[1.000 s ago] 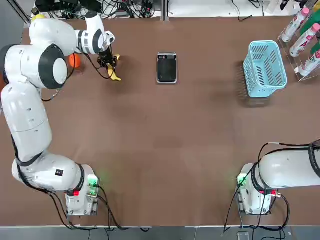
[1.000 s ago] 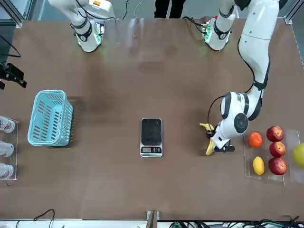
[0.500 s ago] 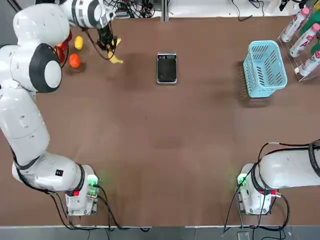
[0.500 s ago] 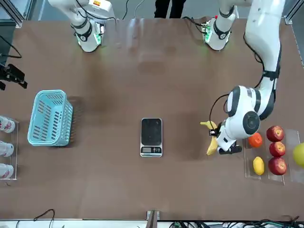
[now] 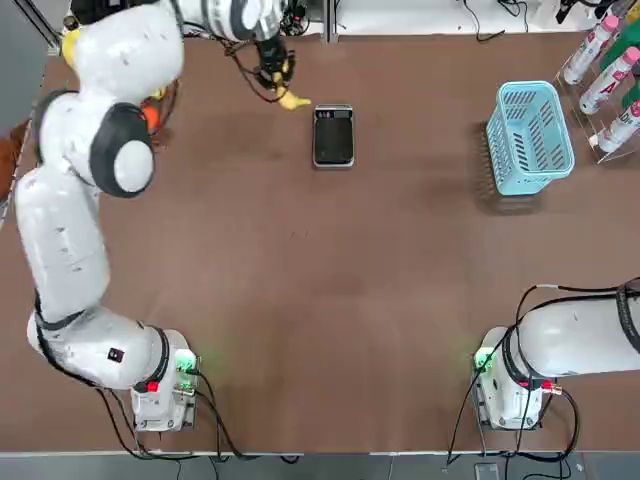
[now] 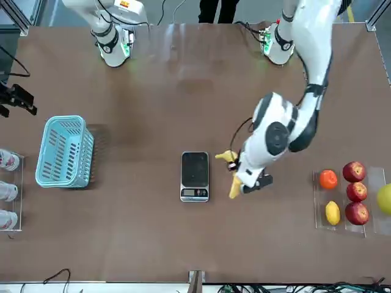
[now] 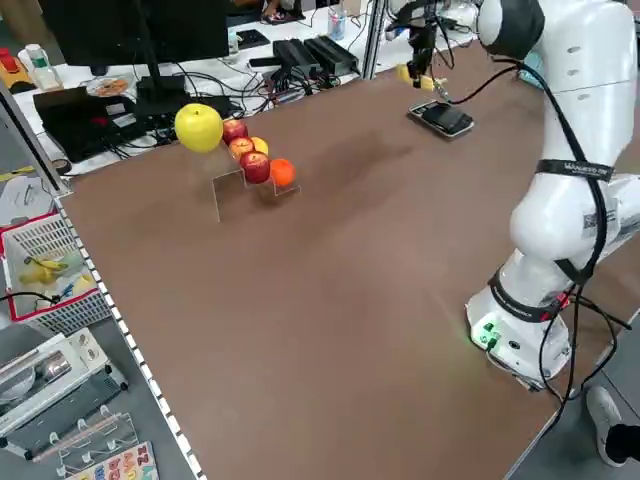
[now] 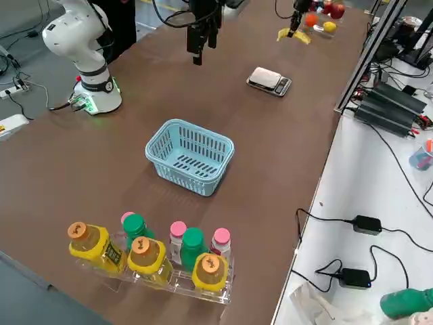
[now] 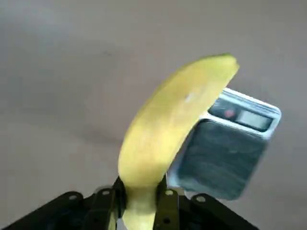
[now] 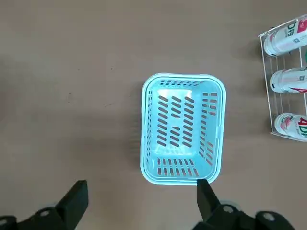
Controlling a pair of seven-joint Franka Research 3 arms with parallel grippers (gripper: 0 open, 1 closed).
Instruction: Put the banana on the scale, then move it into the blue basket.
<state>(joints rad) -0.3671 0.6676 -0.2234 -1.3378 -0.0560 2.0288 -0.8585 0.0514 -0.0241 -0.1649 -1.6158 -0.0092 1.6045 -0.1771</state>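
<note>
Top view: left gripper (image 5: 272, 75) was raised near the table's far edge, pinching the banana (image 5: 291, 98) by one end; the fruit hung clear of the table, just beside the scale (image 5: 333, 135) on its left-arm side. The blue basket (image 5: 531, 137) stood well apart toward the right arm's side, bottles (image 5: 606, 62) in a rack beyond it.

Front view: the banana (image 6: 233, 175) was held beside the scale (image 6: 195, 176), not on it. The fruit rack (image 6: 349, 196) stood to the right of the left gripper; the basket (image 6: 64, 152) was at the opposite end.

Left side view: the banana (image 7: 415, 78) was held above the table, just short of the scale (image 7: 441, 118).

Right side view: right gripper (image 8: 202, 32) hung high over the table, fingers spread, holding nothing; the basket (image 8: 190, 156) was empty, with bottles (image 8: 152, 257) nearby.

Left wrist view: fingers (image 9: 106, 203) were clamped on the banana's (image 9: 168, 123) lower end, the scale (image 9: 223, 150) partly behind it.

Right wrist view: the basket (image 10: 182, 127) lay empty below the spread fingers (image 10: 75, 200).
</note>
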